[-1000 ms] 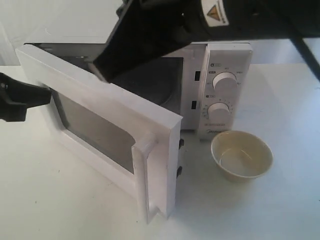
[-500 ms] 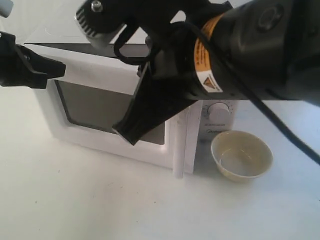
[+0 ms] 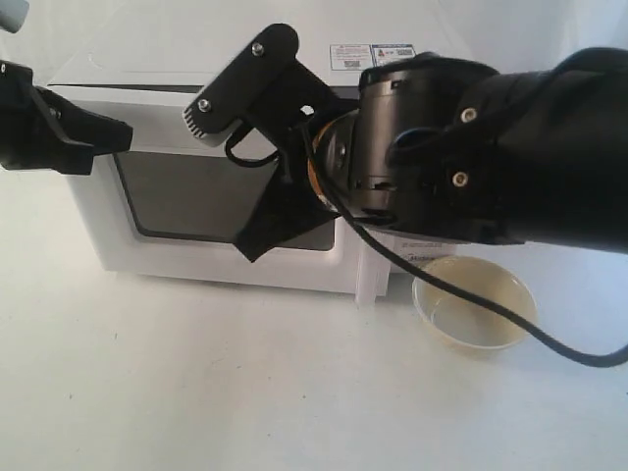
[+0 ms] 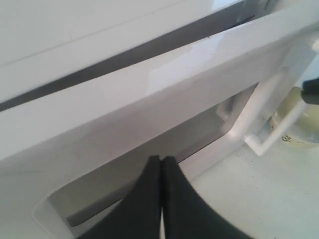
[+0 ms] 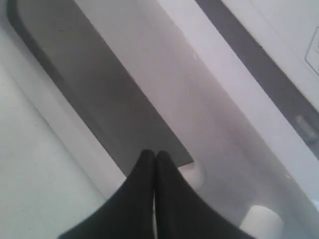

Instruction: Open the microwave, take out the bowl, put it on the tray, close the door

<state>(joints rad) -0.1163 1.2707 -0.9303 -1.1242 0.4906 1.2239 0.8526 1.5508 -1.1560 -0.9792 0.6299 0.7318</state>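
The white microwave (image 3: 186, 74) stands at the back, its dials hidden behind my right arm. Its door (image 3: 196, 201) lies almost flush with the front; a dark gap shows along the door (image 4: 149, 84) top. The white bar handle (image 3: 369, 280) shows under my right arm. The cream bowl (image 3: 476, 306) sits on the table right of the door, and the bowl (image 4: 299, 122) also shows past the handle. My right gripper (image 3: 253, 250) (image 5: 152, 155) is shut, its tips at the dark window. My left gripper (image 3: 113, 132) (image 4: 161, 160) is shut, empty, by the door's upper left corner.
My bulky black right arm (image 3: 471, 157) crosses the microwave's front and control panel, with a cable (image 3: 510, 324) hanging over the bowl. Stickers (image 3: 373, 54) lie on the microwave top. White table (image 3: 196, 392) stretches in front. No tray is in view.
The door has swung from wide open to almost shut. My right arm came down across the microwave's front. My left gripper rose to the door's upper left corner.
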